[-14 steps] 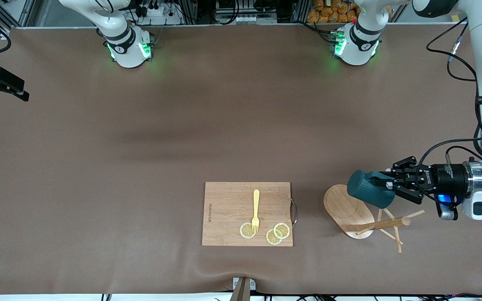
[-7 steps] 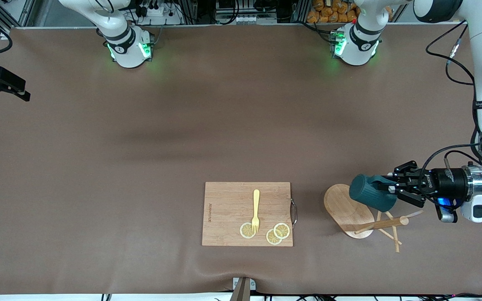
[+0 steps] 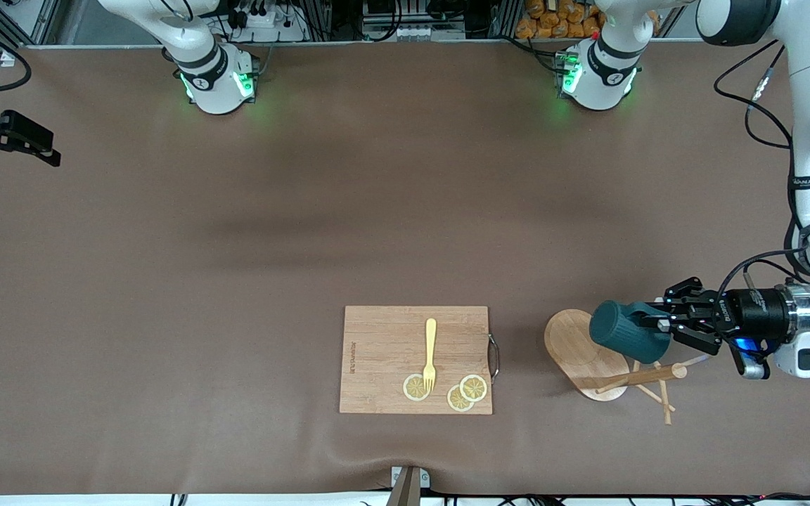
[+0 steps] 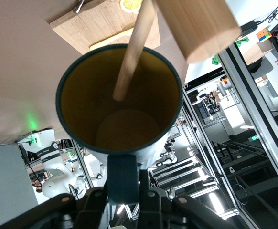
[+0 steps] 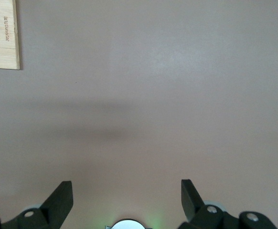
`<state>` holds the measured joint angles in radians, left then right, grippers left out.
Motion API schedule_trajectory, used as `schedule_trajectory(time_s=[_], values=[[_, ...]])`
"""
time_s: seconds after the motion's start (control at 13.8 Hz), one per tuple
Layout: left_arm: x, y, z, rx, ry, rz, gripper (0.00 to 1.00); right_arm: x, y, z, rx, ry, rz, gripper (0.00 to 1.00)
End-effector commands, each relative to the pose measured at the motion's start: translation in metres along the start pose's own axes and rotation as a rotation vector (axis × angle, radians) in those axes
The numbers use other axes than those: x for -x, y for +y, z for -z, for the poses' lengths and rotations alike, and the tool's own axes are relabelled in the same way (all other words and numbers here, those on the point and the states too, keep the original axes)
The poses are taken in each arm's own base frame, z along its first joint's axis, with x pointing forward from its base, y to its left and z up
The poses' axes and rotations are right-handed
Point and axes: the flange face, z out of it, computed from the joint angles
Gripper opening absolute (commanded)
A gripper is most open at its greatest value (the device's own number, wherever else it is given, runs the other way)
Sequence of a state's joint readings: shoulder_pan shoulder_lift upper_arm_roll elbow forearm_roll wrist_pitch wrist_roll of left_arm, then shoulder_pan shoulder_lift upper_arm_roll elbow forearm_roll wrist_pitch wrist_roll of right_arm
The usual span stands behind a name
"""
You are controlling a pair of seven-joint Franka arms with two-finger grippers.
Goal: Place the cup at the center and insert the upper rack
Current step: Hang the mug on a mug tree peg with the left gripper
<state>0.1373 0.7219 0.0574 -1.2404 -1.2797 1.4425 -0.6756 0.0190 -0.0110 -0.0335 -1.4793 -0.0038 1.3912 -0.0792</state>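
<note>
The dark teal cup lies sideways in the air, held by its handle in my shut left gripper, over the upper rack's oval base. The wooden rack stands upright near the left arm's end of the table, its post pointing up and thin pegs sticking out from it. In the left wrist view the cup's mustard-yellow inside faces the camera, and a peg reaches into its mouth. My left gripper clamps the handle. My right gripper waits open over the right arm's end of the table; its view shows bare mat.
A rectangular wooden cutting board with a yellow fork and several lemon slices lies near the front camera, beside the rack. Its corner shows in the right wrist view. A brown mat covers the table.
My left gripper has shifted the cup slightly toward the left arm's end and lower over the rack. The rack's pegs have moved a little. The right gripper has drifted slightly.
</note>
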Motion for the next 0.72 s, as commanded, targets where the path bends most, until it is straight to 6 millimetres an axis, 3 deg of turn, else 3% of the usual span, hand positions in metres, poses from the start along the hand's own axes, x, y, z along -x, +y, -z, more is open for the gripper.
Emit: schedule_trajectory(time_s=[0.0, 0.36, 0.65], values=[[0.005, 0.005, 0.003, 0.048, -0.055, -0.028, 0.02, 0.002, -0.002, 0.0, -0.003, -0.01, -0.017, 1.0], [0.008, 0.008, 0.006, 0.088, -0.08, -0.042, 0.02, 0.003, -0.002, 0.0, -0.007, -0.019, -0.016, 1.0], [-0.006, 0.002, 0.005, 0.089, -0.083, -0.061, 0.02, 0.002, -0.004, -0.002, -0.037, -0.022, -0.015, 1.0]])
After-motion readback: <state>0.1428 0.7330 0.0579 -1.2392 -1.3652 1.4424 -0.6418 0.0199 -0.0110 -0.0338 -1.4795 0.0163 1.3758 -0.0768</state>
